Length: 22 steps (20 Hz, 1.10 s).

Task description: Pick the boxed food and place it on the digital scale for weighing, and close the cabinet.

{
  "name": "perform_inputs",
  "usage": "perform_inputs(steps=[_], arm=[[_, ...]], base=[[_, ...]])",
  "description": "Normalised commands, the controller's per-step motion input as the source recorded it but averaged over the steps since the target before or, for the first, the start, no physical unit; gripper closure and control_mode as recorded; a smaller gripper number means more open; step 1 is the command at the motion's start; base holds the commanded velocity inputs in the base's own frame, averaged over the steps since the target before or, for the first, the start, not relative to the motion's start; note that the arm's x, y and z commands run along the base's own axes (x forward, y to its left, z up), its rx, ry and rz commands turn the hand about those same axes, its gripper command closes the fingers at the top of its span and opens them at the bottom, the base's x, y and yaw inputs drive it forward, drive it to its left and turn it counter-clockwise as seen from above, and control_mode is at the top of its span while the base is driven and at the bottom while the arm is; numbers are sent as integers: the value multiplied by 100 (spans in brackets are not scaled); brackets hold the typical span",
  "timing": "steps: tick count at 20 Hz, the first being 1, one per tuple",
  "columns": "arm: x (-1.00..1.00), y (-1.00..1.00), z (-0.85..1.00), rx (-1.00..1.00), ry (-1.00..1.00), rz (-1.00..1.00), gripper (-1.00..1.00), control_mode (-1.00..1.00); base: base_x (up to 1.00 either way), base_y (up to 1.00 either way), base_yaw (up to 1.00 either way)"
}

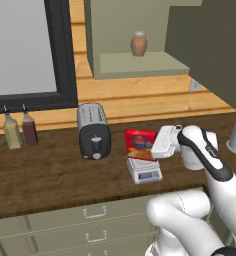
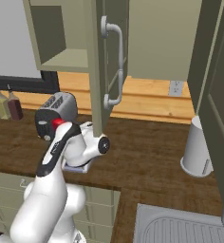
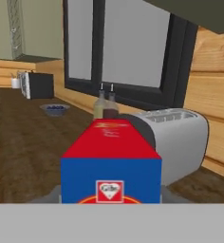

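One red carton, the boxed food [image 1: 140, 144], stands upright on the digital scale [image 1: 145, 170], which sits on the dark wooden counter [image 1: 45, 175] just right of the silver toaster [image 1: 94, 131]. Your gripper [image 1: 159, 145] comes in from the right at carton height, and the white hand is pressed against the box's right edge. Look through the hand view and you get the boxed food [image 3: 111, 163] dead centre, blue side toward the lens, red top running away toward the toaster [image 3: 175, 140]. A dark finger pad [image 3: 168, 195] peeks out on each side of the box, so your pincer is clamped on the carton.

From the right base view your arm hides most of the action; the toaster [image 2: 57, 114] shows behind it, and a corner of the scale [image 2: 80, 167] pokes out beneath the wrist.

Up above, the cabinet [image 1: 135, 55] hangs open: its door [image 2: 107, 61] swings out toward you, edge-on, with the metal bar handle [image 2: 115, 61] facing right. On the open shelf a brown round jar [image 1: 139, 43] stands alone.

Two bottles [image 1: 20, 131] stand at the left under the black-framed window [image 1: 60, 55]. Off to the right a white canister [image 2: 197, 149] stands on the counter, near the sink [image 2: 180, 228].
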Motion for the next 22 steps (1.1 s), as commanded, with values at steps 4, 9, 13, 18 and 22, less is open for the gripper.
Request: perform_inputs(steps=[4,9,13,18,22], arm=[[23,-32,-3,1,0,0,100,-100],[17,-14,-13,0,0,0,100,-100],[11,0,-36,0,1,0,100,-100],[16,1,-37,0,0,0,100,-100],[23,0,-27,0,0,0,100,-100]], base=[[0,0,0],[0,0,0],[0,0,0],[0,0,0],[0,0,0]])
